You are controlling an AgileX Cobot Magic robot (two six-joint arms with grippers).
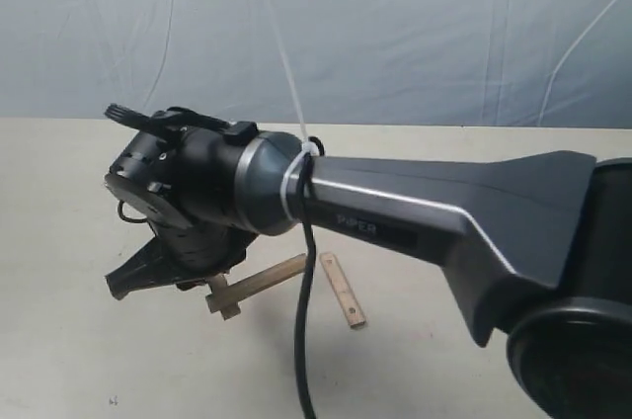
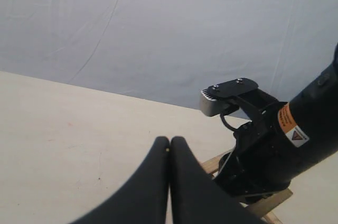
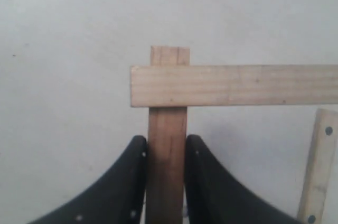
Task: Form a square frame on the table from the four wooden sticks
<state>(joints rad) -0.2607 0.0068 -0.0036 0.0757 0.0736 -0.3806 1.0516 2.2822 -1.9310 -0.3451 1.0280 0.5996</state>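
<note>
My right gripper (image 3: 167, 147) is shut on one wooden stick (image 3: 168, 123), its fingers pressed to both sides. A second stick (image 3: 232, 85) lies across the held one near its far end. A third stick (image 3: 318, 174), with dark holes, lies apart beside them. In the exterior view the right arm reaches across to the left, with its gripper (image 1: 197, 278) low over the table (image 1: 59, 340). The crossing stick (image 1: 265, 280) and the third stick (image 1: 343, 289) show there. My left gripper (image 2: 169, 145) is shut and empty, apart from the sticks (image 2: 212, 164).
The right arm's dark forearm (image 1: 444, 221) and its hanging cable (image 1: 304, 340) fill the middle of the exterior view. A blue-grey backdrop (image 1: 395, 24) stands behind the table. In the left wrist view the right wrist (image 2: 274, 150) sits close by.
</note>
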